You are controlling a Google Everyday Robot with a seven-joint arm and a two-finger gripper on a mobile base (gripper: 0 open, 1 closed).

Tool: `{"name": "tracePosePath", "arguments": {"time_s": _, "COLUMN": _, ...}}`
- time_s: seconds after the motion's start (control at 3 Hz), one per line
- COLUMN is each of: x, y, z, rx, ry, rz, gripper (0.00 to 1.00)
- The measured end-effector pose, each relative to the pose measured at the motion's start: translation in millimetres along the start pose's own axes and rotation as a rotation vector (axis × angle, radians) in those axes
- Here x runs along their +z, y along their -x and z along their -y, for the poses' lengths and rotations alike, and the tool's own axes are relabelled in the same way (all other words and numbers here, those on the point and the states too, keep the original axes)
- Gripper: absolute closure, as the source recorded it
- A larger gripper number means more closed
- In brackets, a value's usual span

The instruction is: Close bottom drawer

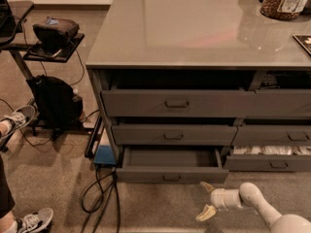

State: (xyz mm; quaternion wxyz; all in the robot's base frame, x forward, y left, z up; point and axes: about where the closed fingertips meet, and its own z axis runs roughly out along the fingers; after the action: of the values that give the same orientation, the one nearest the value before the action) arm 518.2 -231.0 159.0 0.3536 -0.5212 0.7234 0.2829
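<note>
The bottom drawer (171, 174) is a wide, shallow dark-grey drawer at the foot of the left column, pulled out, with a bare grey tray inside and a small metal pull (171, 178) in the middle of its low front. My gripper (206, 200) comes in from the lower right on a white arm. It hovers just above the carpet, in front of the drawer's right front corner and a little apart from it. Its two fingers (207, 186) are spread open and hold nothing.
Two taller grey drawers (176, 104) sit above it under the grey countertop (194, 28). A right-hand drawer (270, 155) shows white items. Cables (99, 198) and a blue box (105, 155) lie left of the cabinet. A person's shoes (29, 222) are at lower left.
</note>
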Motion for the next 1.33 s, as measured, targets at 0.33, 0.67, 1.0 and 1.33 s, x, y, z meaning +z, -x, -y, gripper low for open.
{"name": "tracePosePath", "arguments": {"time_s": 0.33, "x": -1.3, "y": -0.5, "z": 8.8, "rx": -0.026, "ry": -0.035, "rz": 0.009, "gripper": 0.00}}
{"name": "tracePosePath", "arguments": {"time_s": 0.67, "x": 3.0, "y": 12.9, "z": 40.6, "rx": -0.088, "ry": -0.091, "rz": 0.030, "gripper": 0.00}}
{"name": "tracePosePath", "arguments": {"time_s": 1.0, "x": 2.6, "y": 16.4, "z": 58.7, "rx": -0.102, "ry": -0.116, "rz": 0.024, "gripper": 0.00}}
{"name": "tracePosePath", "arguments": {"time_s": 1.33, "x": 2.8, "y": 25.0, "z": 96.0, "rx": -0.083, "ry": -0.148, "rz": 0.007, "gripper": 0.00}}
